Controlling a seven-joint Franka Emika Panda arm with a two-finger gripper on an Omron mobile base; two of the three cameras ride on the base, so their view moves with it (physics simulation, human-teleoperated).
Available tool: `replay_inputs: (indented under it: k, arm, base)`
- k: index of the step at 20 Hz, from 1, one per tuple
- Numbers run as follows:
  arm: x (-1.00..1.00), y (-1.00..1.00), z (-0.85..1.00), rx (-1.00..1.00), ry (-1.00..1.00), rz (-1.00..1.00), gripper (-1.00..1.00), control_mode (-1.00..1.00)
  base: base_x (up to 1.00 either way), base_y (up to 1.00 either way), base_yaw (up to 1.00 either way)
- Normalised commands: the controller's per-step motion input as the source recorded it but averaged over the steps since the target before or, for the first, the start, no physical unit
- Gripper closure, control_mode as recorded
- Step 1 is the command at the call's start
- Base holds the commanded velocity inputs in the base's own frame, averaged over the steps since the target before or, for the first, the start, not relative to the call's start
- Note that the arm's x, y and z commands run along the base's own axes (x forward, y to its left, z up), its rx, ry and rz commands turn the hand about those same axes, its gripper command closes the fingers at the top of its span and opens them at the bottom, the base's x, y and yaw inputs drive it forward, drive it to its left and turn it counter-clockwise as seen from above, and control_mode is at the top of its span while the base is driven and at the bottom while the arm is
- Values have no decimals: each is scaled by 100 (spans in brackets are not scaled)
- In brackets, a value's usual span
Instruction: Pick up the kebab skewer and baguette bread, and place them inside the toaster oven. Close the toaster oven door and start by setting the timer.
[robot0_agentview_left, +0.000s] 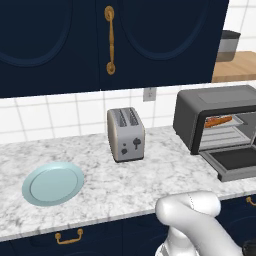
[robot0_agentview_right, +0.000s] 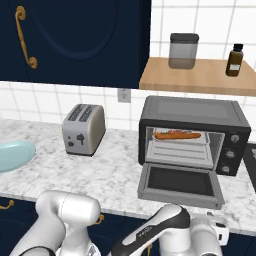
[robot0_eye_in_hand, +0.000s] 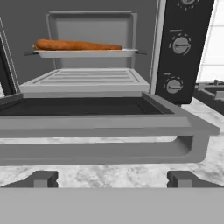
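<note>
The toaster oven (robot0_agentview_right: 192, 112) (robot0_agentview_left: 210, 102) stands on the counter at the right with the toaster oven door (robot0_agentview_right: 180, 182) (robot0_eye_in_hand: 87, 107) folded down flat. The baguette bread (robot0_eye_in_hand: 78, 45) (robot0_agentview_right: 177, 134) lies on the upper tray inside. I cannot make out the kebab skewer; it may be hidden behind the loaf. My gripper (robot0_eye_in_hand: 113, 179) is open and holds nothing. It sits low, just in front of the door's bar handle (robot0_eye_in_hand: 109, 151), facing into the oven. Round knobs (robot0_eye_in_hand: 180, 45) line the oven's right panel.
A silver two-slot toaster (robot0_agentview_left: 125, 134) (robot0_agentview_right: 83, 129) stands left of the oven, and a pale blue plate (robot0_agentview_left: 53, 183) lies further left. A wooden shelf (robot0_agentview_right: 200, 77) above the oven carries a jar (robot0_agentview_right: 183, 50) and a dark bottle (robot0_agentview_right: 234, 60).
</note>
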Motion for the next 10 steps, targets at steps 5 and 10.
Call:
replay_inputs:
  k: [5, 10]
  arm:
    - [-1, 9, -18, -2, 14, 0, -100, -100]
    - [0, 1, -23, 0, 4, 2, -100, -100]
  base:
    - [0, 0, 0]
    - [0, 0, 0]
